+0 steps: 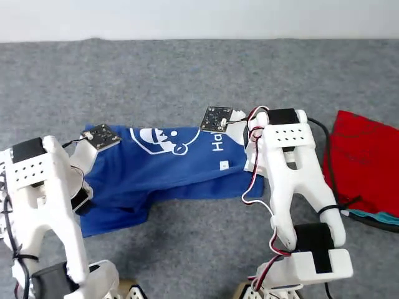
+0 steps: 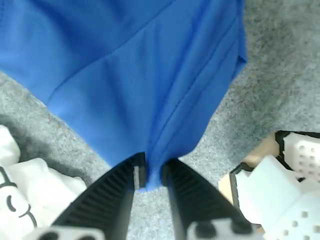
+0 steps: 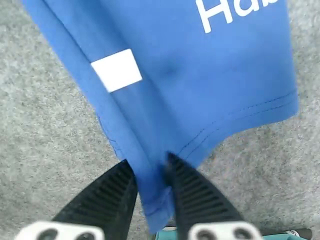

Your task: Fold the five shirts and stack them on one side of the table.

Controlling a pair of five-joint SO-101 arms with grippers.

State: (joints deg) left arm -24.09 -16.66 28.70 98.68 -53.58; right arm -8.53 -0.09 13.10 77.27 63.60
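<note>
Your left claw (image 2: 150, 172) is at the left end of the one blue cotton shirt with white print (image 1: 168, 168). Its two black ribbed fingers are closed narrow on a gathered fold of the blue cloth. Near that pinched end, one piece of white fabric with black marks (image 2: 25, 195) lies on the grey carpeted table (image 1: 187, 75). The blue shirt lies spread sideways across the middle of the table, rumpled toward its left end. At its right end your right claw (image 3: 150, 167) is likewise pinched on the hem, with blue cloth caught between its two fingers. Well to the right of the blue shirt and not touching it, you have one folded red shirt (image 1: 361, 162). It lies on top of one strip of teal fabric (image 1: 380, 217) that shows along its near edge.
</note>
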